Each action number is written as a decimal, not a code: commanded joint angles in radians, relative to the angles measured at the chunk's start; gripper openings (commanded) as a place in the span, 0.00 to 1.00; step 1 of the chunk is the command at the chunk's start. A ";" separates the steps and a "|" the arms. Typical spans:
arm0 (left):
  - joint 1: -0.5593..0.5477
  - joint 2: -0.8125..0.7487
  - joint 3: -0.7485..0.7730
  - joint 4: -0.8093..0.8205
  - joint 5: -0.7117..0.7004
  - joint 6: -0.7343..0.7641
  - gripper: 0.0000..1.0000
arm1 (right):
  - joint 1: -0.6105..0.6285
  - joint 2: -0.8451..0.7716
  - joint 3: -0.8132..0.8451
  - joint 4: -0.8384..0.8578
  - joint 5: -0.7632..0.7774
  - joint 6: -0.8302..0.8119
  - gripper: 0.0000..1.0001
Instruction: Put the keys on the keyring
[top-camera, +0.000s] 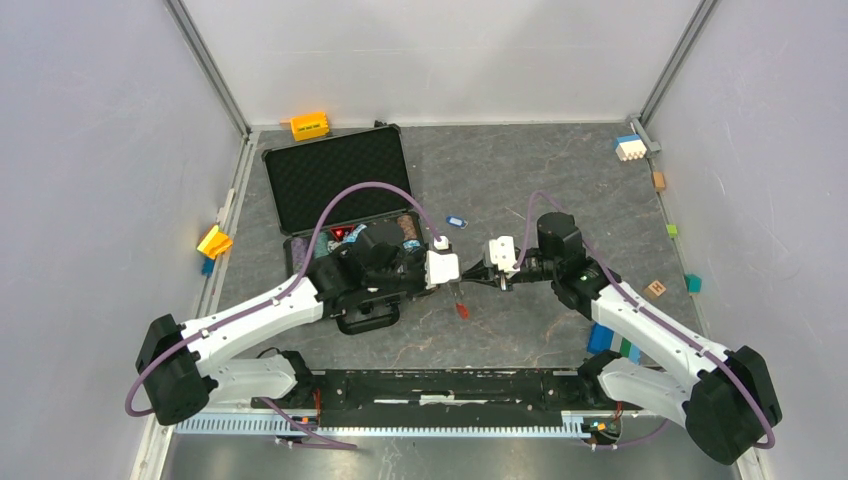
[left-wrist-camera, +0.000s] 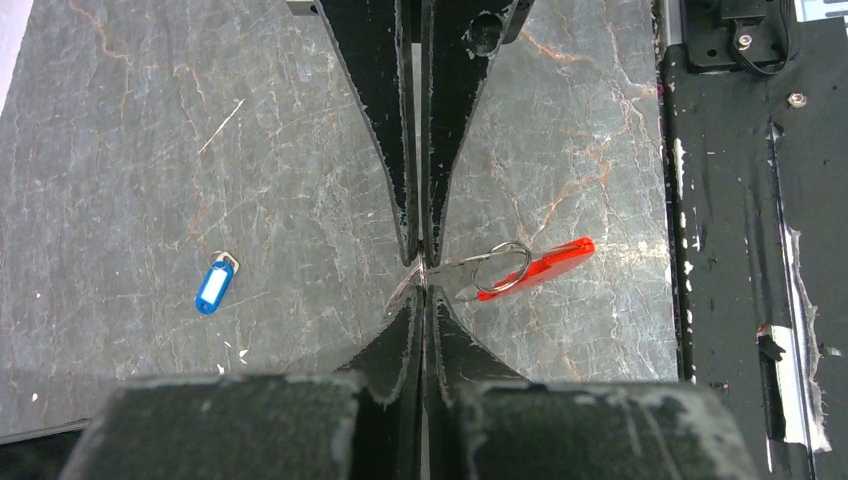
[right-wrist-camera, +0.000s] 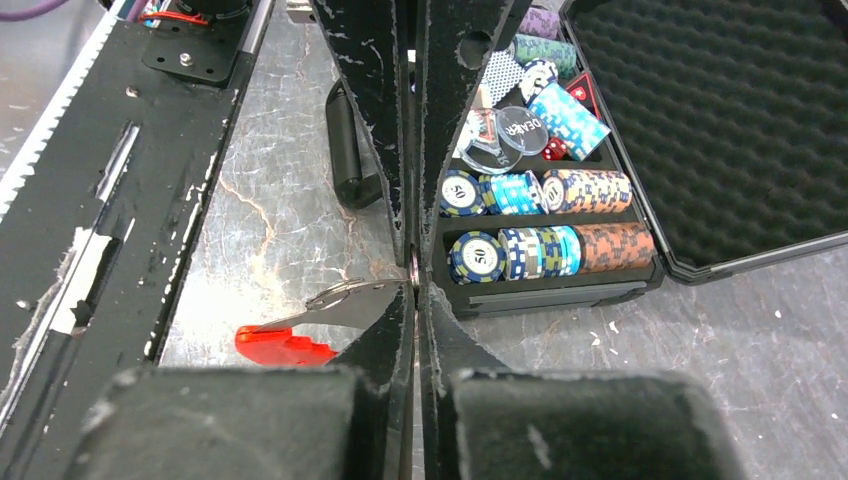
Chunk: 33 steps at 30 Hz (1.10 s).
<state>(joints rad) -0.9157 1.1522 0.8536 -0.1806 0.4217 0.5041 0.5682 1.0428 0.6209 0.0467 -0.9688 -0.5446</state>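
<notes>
Left wrist view: left gripper (left-wrist-camera: 421, 296) and right gripper (left-wrist-camera: 420, 256) both clenched the silvery metal keyring with red flat strip (left-wrist-camera: 545, 262). The tiny blue-headed key (left-wrist-camera: 213, 287) lay apart on the grey table (left-wrist-camera: 130, 150).

Reaches in from both sides, forearms angled inward, and meets tip to tip well above the counter (top-camera: 520, 330); pinches the keyring (left-wrist-camera: 540, 263) tight with left claw (top-camera: 458, 283) and right claw (top-camera: 477, 281) alike.

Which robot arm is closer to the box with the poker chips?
Left. The left arm lies across the front of the poker chip case. The right arm is over the table off to the case's right, reaching only to the keyring.
</notes>
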 joint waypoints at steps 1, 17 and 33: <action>0.003 0.002 0.020 0.062 0.025 -0.045 0.02 | 0.006 -0.014 0.015 0.056 -0.008 0.019 0.00; 0.054 -0.009 -0.028 0.177 0.130 -0.039 0.13 | 0.000 -0.021 -0.024 0.222 0.004 0.185 0.00; 0.055 0.001 -0.022 0.167 0.141 -0.038 0.02 | -0.008 -0.022 -0.040 0.238 0.013 0.197 0.00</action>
<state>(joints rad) -0.8555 1.1522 0.8257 -0.0723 0.5255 0.4709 0.5606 1.0279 0.5838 0.2134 -0.9463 -0.3595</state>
